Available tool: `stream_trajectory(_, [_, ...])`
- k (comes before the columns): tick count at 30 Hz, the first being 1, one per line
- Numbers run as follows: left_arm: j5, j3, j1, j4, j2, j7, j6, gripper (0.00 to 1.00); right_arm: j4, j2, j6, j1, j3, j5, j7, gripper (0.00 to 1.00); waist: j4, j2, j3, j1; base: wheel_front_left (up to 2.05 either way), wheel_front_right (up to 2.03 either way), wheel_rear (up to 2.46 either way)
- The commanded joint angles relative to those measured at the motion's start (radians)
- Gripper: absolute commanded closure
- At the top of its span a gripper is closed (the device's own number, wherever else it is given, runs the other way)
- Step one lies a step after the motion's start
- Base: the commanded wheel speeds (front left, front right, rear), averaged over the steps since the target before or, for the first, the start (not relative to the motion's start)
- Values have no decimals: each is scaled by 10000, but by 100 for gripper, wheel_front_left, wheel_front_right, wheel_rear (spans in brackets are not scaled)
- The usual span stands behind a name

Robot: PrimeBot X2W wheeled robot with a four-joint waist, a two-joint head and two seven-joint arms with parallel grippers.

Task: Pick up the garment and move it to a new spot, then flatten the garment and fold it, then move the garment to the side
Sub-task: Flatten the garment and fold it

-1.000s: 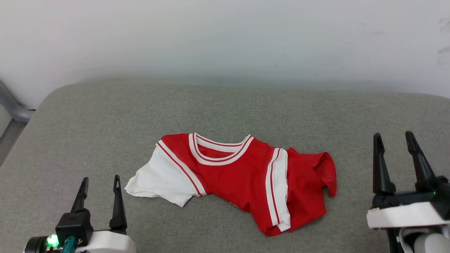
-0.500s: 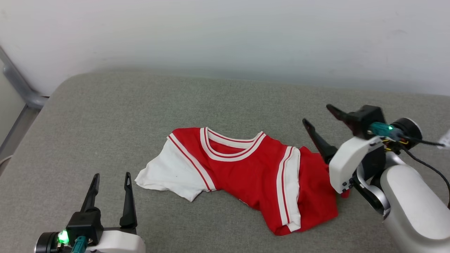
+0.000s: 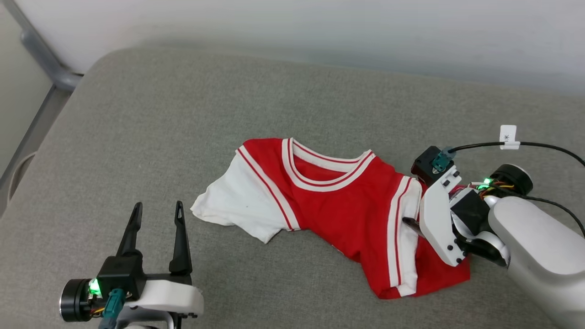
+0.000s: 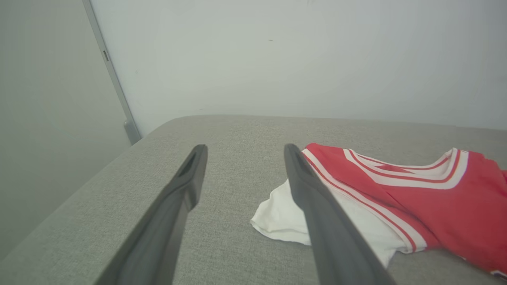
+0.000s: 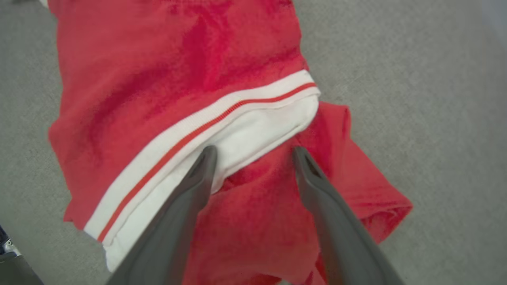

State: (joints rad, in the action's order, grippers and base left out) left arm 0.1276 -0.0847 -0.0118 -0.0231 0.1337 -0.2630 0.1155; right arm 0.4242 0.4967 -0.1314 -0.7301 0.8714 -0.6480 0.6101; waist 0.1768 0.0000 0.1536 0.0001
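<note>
- The garment [image 3: 338,214], a red jersey T-shirt with white short sleeves and red-and-white striped trim, lies crumpled on a grey fabric pad [image 3: 183,114], right of the middle in the head view.
- Its collar faces the far wall [image 3: 320,27]. One white sleeve spreads flat toward the robot's left. The other sleeve is folded inward over the red body.
- In the right wrist view red cloth [image 5: 166,79] bunches under and beside that folded sleeve, and a loose red corner reaches onto bare pad.
- The right gripper [image 5: 253,152] points down at the garment's right side with its fingers spread apart and nothing between them. One tip is at the white sleeve's edge and the other is over red cloth. I cannot tell whether they press into the cloth.
- A black cable with a white tag [image 3: 508,136] runs from that wrist over the pad to the right.
- The left gripper [image 3: 158,206] sits at the near left with its fingers parted and holding nothing, apart from the garment. In its wrist view the white sleeve [image 4: 285,217] lies ahead and to the right.
- Bare pad lies open to the left of the garment and on its far side.
- The pad's left edge is rounded and drops away beside a grey metal frame [image 3: 45,59]. Its far edge meets the wall.
</note>
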Motion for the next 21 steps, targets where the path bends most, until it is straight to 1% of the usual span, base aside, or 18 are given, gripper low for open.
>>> stream_trajectory(1, [-38,45,-165,-3,-75,-25,-18,0,137,23,14,-218,107,-96,61,0,183,0,272,-1,0,0,0])
stream_trajectory(7, [-270,144,-465,-80,-373,-26,-244,0,1195,-137,11,-444,1506,-517,287,0,361,0,723,-1,0,0,0])
stream_trajectory(11, [-367,198,-618,-175,-506,-26,-360,0,1735,-310,11,-273,2213,-909,-69,0,389,0,845,-1,0,0,0])
stream_trajectory(12, [-397,261,-621,-211,-567,-26,-405,0,1823,-344,11,-343,2467,-989,-472,64,346,0,851,-1,0,0,0])
stream_trajectory(13, [-421,305,-624,-222,-586,-26,-421,0,1859,-343,11,-454,2524,-1058,-716,100,311,0,838,-1,0,0,0])
stream_trajectory(17, [-482,473,-522,-286,-638,-26,-468,0,2086,-237,17,-1256,2334,-1269,-1803,100,149,0,699,-1,0,0,0])
stream_trajectory(21, [-554,591,-455,-376,-659,-26,-556,0,2500,-301,15,-2174,1830,-1379,-2949,100,31,0,506,-1,0,0,0])
